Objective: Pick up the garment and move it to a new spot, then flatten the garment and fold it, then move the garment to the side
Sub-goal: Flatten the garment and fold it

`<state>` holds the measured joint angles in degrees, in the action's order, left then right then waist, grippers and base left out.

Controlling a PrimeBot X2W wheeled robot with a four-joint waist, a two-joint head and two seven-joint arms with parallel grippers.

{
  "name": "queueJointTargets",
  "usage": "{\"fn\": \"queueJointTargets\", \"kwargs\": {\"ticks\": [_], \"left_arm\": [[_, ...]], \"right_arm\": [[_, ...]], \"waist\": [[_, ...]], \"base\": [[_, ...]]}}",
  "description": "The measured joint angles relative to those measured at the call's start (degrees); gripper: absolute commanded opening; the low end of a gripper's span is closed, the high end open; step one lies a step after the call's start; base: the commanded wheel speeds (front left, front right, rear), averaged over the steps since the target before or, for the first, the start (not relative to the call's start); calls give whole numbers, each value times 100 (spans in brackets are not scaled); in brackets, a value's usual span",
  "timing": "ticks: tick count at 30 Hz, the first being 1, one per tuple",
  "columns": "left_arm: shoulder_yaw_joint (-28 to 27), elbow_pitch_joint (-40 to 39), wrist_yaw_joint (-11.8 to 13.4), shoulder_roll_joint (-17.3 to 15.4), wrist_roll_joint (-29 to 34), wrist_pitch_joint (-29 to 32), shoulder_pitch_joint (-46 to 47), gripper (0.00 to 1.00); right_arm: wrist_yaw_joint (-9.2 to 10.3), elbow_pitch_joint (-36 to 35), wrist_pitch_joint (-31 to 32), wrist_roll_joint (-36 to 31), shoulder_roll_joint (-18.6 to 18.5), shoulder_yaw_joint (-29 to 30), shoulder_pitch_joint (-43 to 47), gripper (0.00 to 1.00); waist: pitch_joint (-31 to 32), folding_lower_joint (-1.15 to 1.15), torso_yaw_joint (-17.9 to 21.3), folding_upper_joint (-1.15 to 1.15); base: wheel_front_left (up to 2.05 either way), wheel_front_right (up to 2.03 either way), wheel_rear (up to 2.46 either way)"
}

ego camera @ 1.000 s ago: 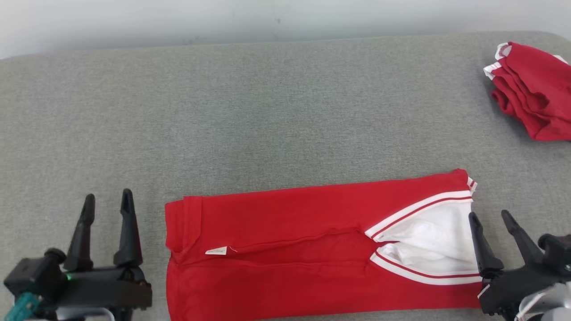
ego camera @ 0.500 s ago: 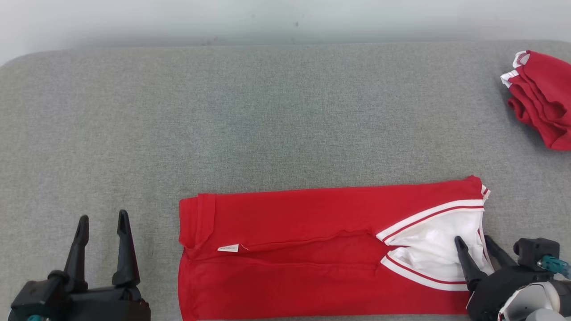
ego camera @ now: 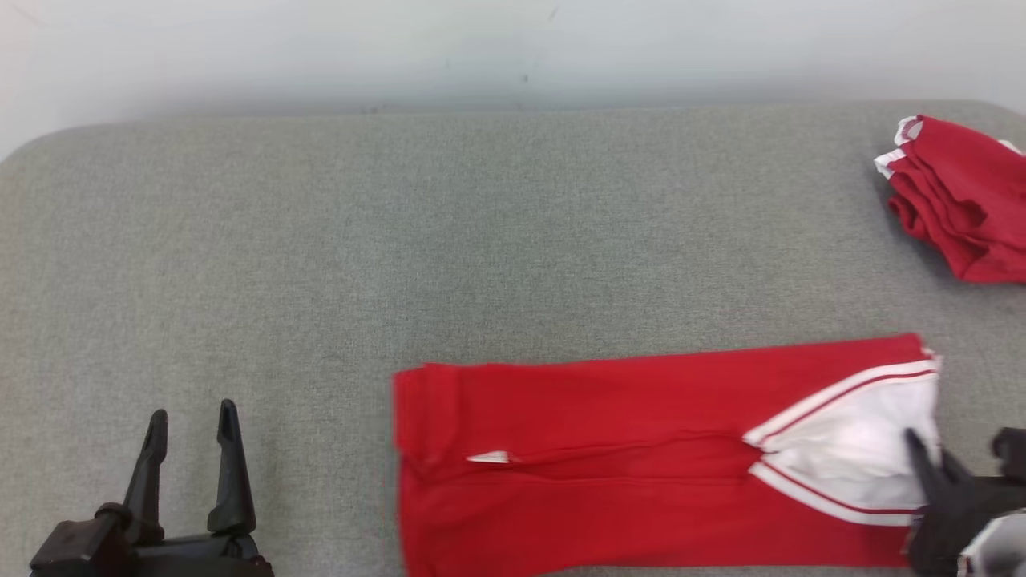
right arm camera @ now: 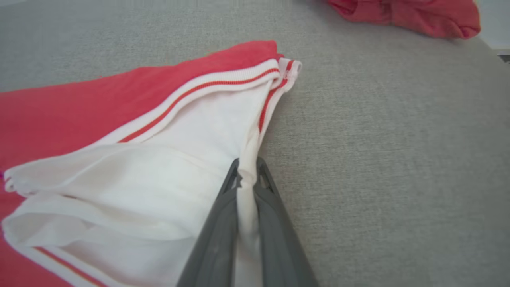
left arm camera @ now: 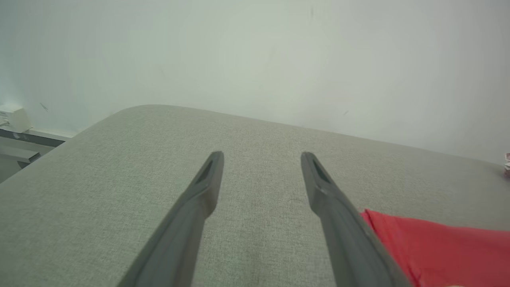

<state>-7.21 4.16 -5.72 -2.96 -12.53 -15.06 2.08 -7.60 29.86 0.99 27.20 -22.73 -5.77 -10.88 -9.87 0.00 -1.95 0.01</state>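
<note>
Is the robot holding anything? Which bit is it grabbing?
Yes. Its right hand pinches the red garment by the white edge at the striped end. The left hand is open, holding nothing.

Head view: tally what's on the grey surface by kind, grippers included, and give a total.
Red garments: 2, the long garment and the bunched garment
Grippers: 2, the left gripper and the right gripper
Total: 4

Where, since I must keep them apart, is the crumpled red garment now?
The crumpled red garment lies at the head view's far right on the grey surface, beyond the folded garment.
</note>
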Motion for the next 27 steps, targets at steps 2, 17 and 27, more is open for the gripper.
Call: {"fn": "queueJointTargets", "kwargs": {"ticks": [2, 17, 27], "left_arm": [[48, 0, 14, 2, -7, 0, -13, 100], [60, 32, 75, 4, -51, 0, -174, 100], [131, 94, 67, 4, -48, 0, -165, 100]], "right_arm": [[1, 63, -3, 18, -236, 219, 26, 0], [3, -1259, 259, 54, -56, -83, 216, 0], [4, -2490, 659, -67, 386, -797, 325, 0]], "waist": [[58, 0, 37, 0], [214, 0, 283, 0], [239, 0, 256, 0]], "base": [[0, 0, 0], [0, 0, 0], [0, 0, 0]]}}
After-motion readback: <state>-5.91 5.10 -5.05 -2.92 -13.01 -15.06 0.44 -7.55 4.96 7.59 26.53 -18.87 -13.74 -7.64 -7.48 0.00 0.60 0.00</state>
